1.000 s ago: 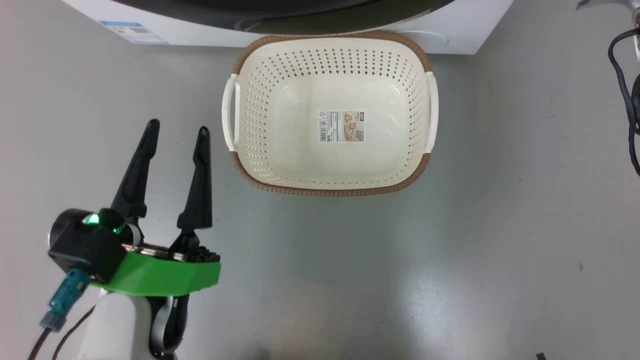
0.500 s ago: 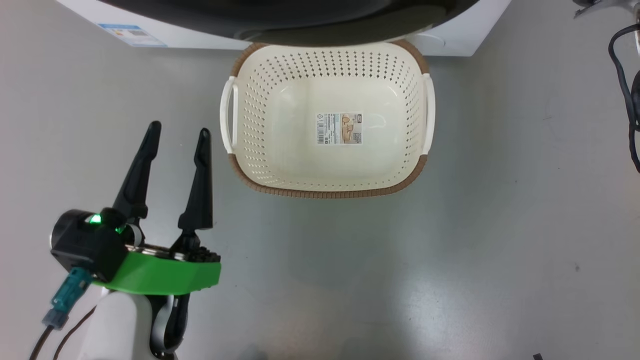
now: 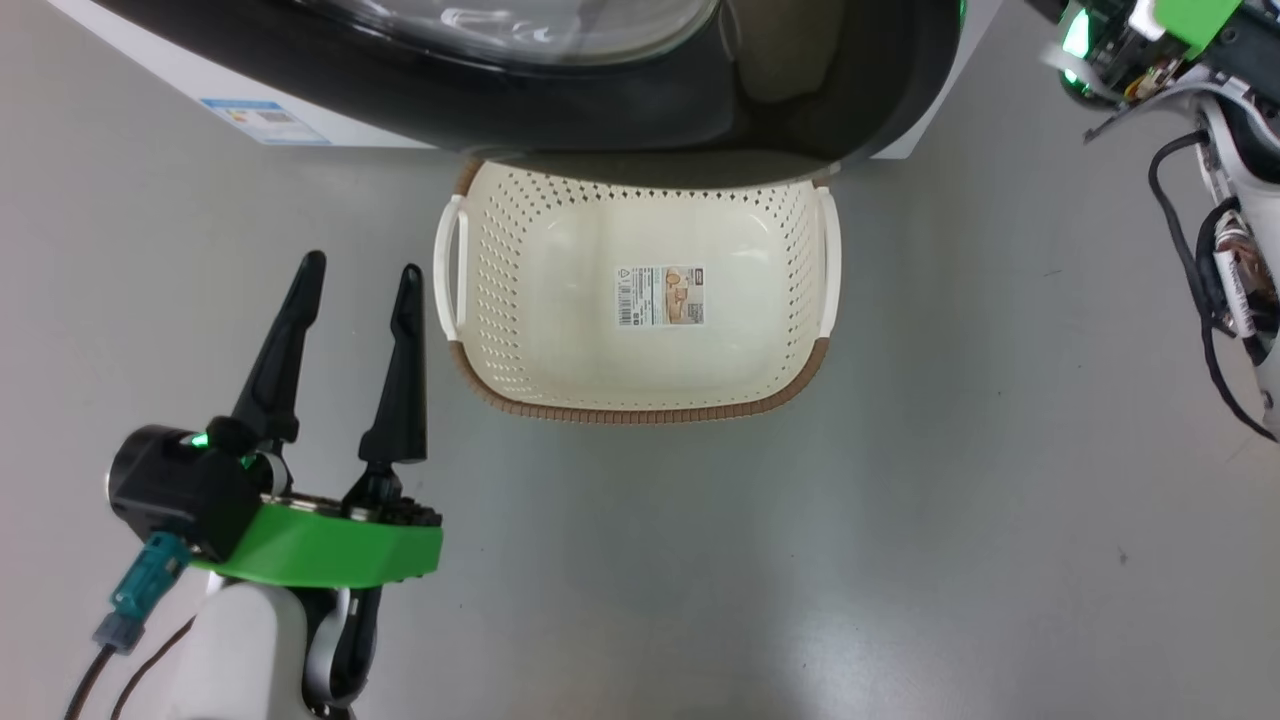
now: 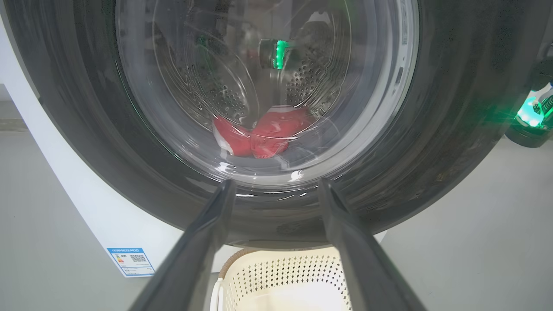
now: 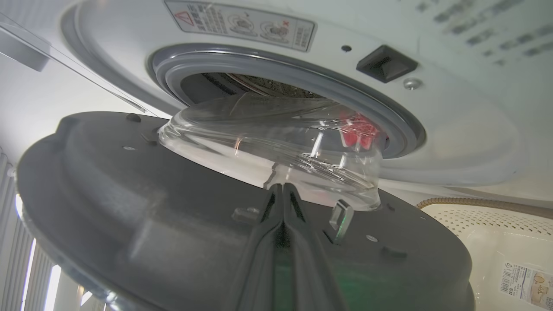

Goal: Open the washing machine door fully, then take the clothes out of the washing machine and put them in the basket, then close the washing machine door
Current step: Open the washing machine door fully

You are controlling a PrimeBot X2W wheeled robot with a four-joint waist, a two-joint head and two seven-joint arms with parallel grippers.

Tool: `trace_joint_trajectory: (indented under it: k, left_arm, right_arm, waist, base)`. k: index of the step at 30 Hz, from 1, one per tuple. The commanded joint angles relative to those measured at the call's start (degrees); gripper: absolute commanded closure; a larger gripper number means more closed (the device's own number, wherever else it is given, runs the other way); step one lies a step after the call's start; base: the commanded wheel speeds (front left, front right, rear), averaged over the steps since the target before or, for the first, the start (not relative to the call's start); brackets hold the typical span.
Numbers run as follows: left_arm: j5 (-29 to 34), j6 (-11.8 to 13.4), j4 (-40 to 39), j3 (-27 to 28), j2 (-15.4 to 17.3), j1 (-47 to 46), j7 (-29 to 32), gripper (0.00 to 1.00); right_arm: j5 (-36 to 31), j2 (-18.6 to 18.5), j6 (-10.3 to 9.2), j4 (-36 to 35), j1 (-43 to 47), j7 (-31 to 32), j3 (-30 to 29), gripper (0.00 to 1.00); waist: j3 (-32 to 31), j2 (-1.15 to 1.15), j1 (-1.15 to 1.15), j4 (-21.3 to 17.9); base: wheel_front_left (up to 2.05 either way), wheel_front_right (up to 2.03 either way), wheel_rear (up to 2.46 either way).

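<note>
White washing machine (image 5: 453, 129), its black-rimmed door (image 3: 500, 110) partly open and overhanging the far rim of the perforated basket (image 3: 640, 412) on the floor. Red clothes (image 4: 268, 134) lie in the drum. Left gripper (image 3: 360, 266) is spread wide beside the basket. Right gripper (image 5: 280, 190), fingers pressed together, is at the door's inner face.

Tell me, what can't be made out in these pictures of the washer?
- Clothes, left wrist view: red folds warped by the glass of the door; piece count unclear.
- Basket, head view: far rim hidden under the door.
- Warning label, right wrist view: print too small to read.
- Right hand, right wrist view: whether its tips touch the door is unclear.
</note>
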Motion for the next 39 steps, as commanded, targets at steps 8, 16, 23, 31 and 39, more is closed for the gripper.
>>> trace_joint_trajectory:
  k: [8,16,23,31,39]
  left_arm:
    - [-0.2,-0.32,-0.4,1.55,1.5,0.73,-0.46,0.0]
    - [-0.54,-0.32,-0.68,2.17,1.5,1.51,-0.46,0.0]
    - [-0.55,-0.32,-0.92,2.85,1.5,1.17,-0.46,0.0]
    - [-0.78,-0.32,-0.74,3.66,1.5,1.24,-0.46,0.0]
    - [-0.17,-0.32,-0.74,4.13,1.5,1.31,-0.46,0.0]
  right_arm:
    - [-1.16,2.48,0.44,-2.08,4.31,3.21,0.66,1.0]
    - [-3.48,3.04,0.44,-1.46,5.42,0.98,-0.64,0.61]
    - [-10.51,2.58,0.44,-5.9,7.0,-11.9,-1.76,0.0]
    - [-18.53,-1.31,0.44,-11.13,12.41,-27.97,3.09,0.0]
    - [-28.83,-8.78,0.44,-10.94,16.97,-48.88,13.77,0.0]
  waist:
    - [-2.41,0.0,0.0,-0.21]
    - [-2.99,0.0,0.0,-0.31]
    - [-2.44,0.0,0.0,-1.56]
    - [-2.97,0.0,0.0,-4.07]
    - [-3.73,0.0,0.0,-6.49]
  base:
    - [0.0,0.0,0.0]
    - [0.0,0.0,0.0]
    - [0.0,0.0,0.0]
    - [0.0,0.0,0.0]
    - [0.0,0.0,0.0]
